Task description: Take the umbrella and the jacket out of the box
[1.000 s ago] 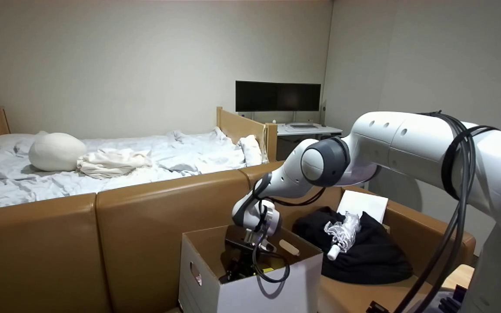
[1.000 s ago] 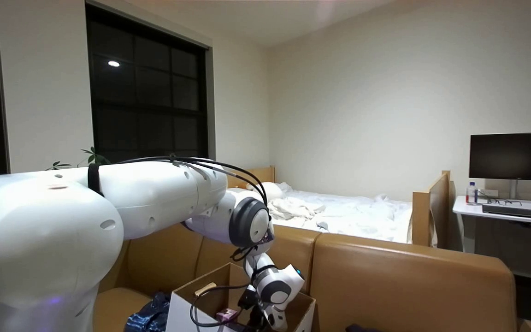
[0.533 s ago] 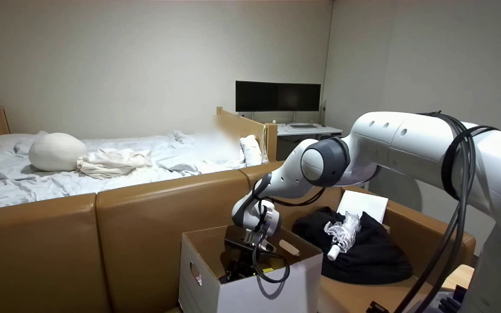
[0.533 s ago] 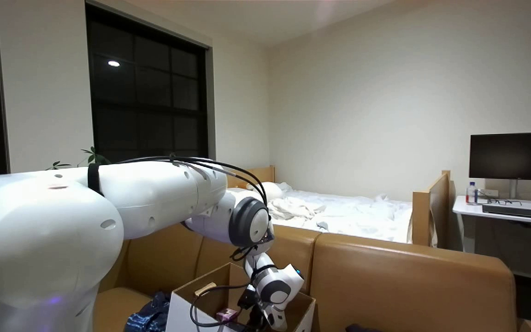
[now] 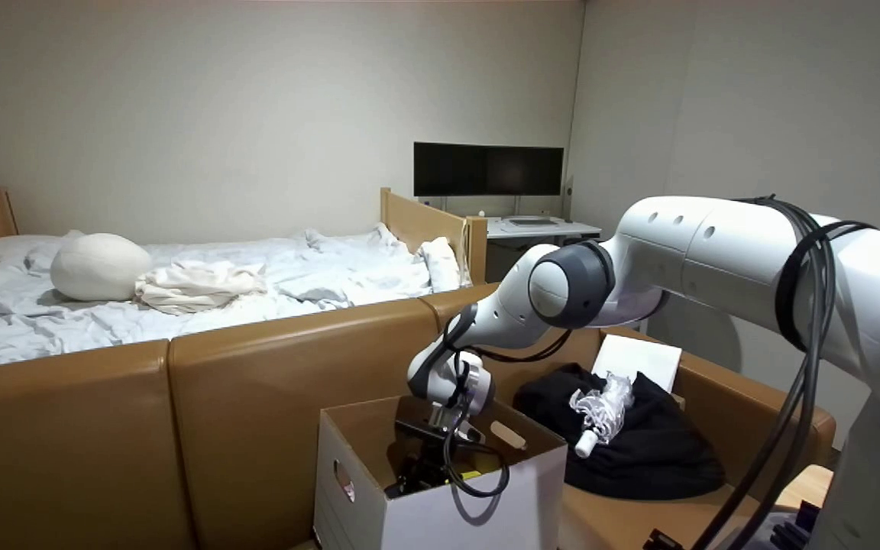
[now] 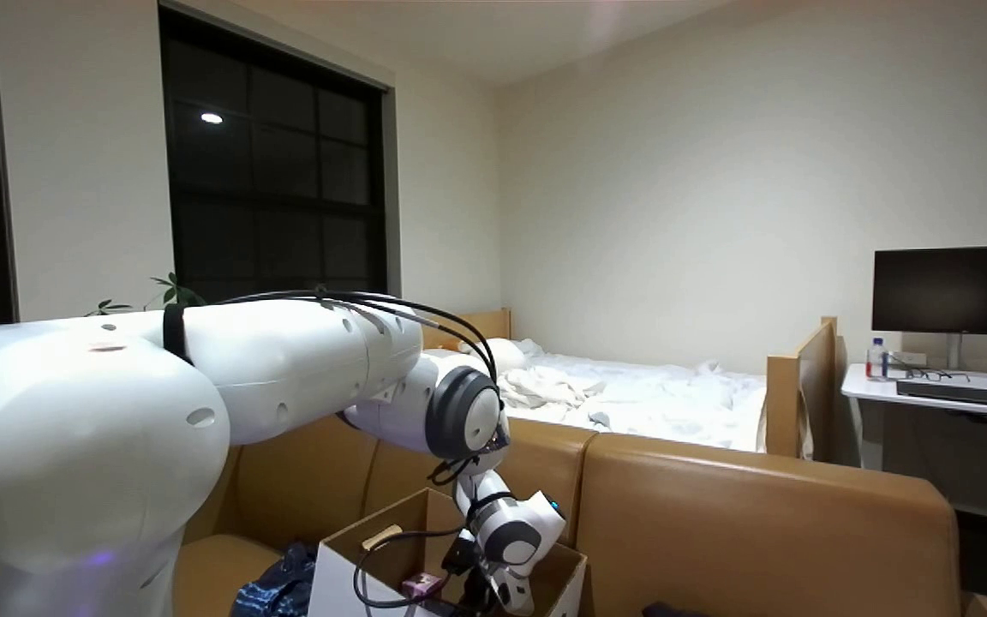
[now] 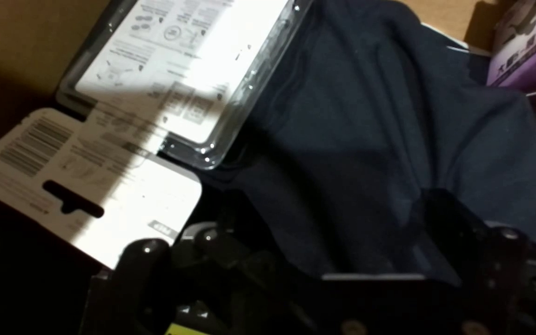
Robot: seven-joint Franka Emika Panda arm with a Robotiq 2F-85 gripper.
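In the wrist view, holding the gripper (image 7: 335, 204) inside the box (image 7: 21, 37), with jaws standing wide apart above dark navy cloth (image 7: 351, 125); not being able to tell whether touching it; seeing a printed clear-plastic package (image 7: 175, 70) lying along the cloth's edge, a white hang-tab card (image 7: 142, 195) at the package's end, and a purple carton (image 7: 533, 51) near the upper right corner; in an exterior view, leaning the white arm (image 5: 658, 237) over the box in front of the brown sofa (image 5: 279, 397); seeing a bulky black garment (image 5: 646, 470), apparently the jacket, lying heaped on the sofa seat beside the box, with the white-handled umbrella (image 5: 606, 409), shiny and crinkled, resting on top; in an exterior view, holding the gripper low in the box, too hidden for reading the jaws; seeing shiny blue patterned cloth (image 6: 275, 587) lying just beside the box.
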